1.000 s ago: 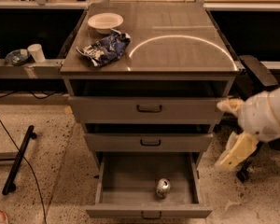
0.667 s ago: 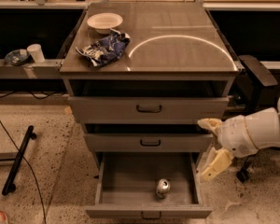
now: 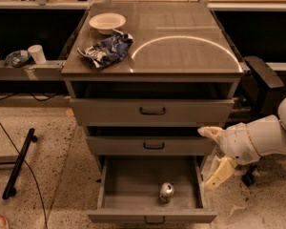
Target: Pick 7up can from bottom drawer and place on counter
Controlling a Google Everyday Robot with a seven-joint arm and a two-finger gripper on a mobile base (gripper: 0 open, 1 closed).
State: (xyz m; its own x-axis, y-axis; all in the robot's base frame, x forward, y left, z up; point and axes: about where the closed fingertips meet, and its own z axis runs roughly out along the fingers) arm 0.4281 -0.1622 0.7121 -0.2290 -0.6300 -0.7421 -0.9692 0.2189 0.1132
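Speckled stone flooring (image 3: 62, 147) surrounds the grey drawer cabinet (image 3: 81, 128). We see our gripper (image 3: 213, 152) hanging just off the cabinet's right side, carried on a white arm (image 3: 262, 140) that comes in from the right edge. Its two cream fingers are spread apart with nothing between them. One finger (image 3: 209, 131) points left toward the right end of the middle drawer (image 3: 152, 146). The other points down, just outside the right wall of the bottom drawer (image 3: 133, 185).

The bottom drawer is pulled out, below and to the left of the gripper. The 7up can (image 3: 166, 192) sits on the drawer floor, lower than the gripper and to its left, near the drawer's front and a little right of centre. It is apart from both fingers. We cannot tell whether it is standing or tipped.

The middle drawer and the top drawer (image 3: 152, 111) are both pushed in, to the left of the gripper and above it. The counter (image 3: 181, 56) lies well above the gripper and to its left, with a bright arc of reflected light across it. At its far left corner is a white bowl (image 3: 107, 22), with a crumpled blue bag (image 3: 106, 50) just in front of it.

Far to the gripper's left, a side shelf (image 3: 19, 71) carries a white paper cup (image 3: 36, 54) and a small dish (image 3: 16, 57). A black bar (image 3: 19, 163) lies on the flooring below them.
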